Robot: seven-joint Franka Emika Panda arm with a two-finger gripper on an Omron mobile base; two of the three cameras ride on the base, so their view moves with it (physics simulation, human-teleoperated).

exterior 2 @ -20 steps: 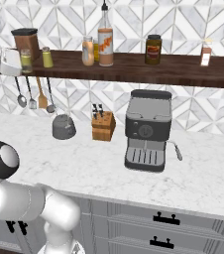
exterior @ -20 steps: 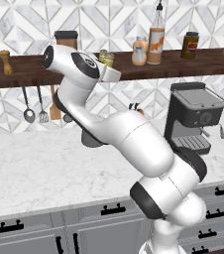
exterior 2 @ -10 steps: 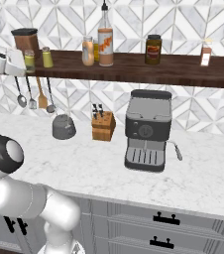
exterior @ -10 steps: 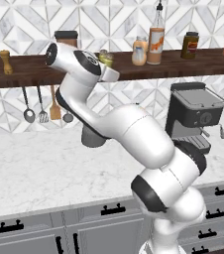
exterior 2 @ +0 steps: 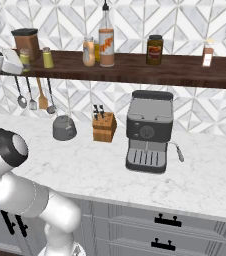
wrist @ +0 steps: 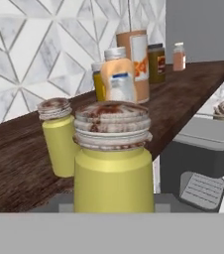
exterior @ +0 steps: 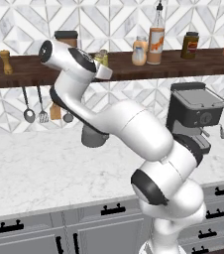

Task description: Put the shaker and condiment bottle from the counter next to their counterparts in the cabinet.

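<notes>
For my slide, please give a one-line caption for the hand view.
Gripper holds a yellow-green shaker at the wooden shelf, beside its matching shaker.

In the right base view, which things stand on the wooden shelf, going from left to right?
Brown canister → held shaker → second shaker → squat orange bottle → tall condiment bottle → dark jar → small pale-capped bottle.

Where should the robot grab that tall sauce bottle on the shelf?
Probably grip the tall sauce bottle by its straight labelled body, below the thin neck, from the open front: the wall is behind it and the squat orange bottle close beside.
</notes>
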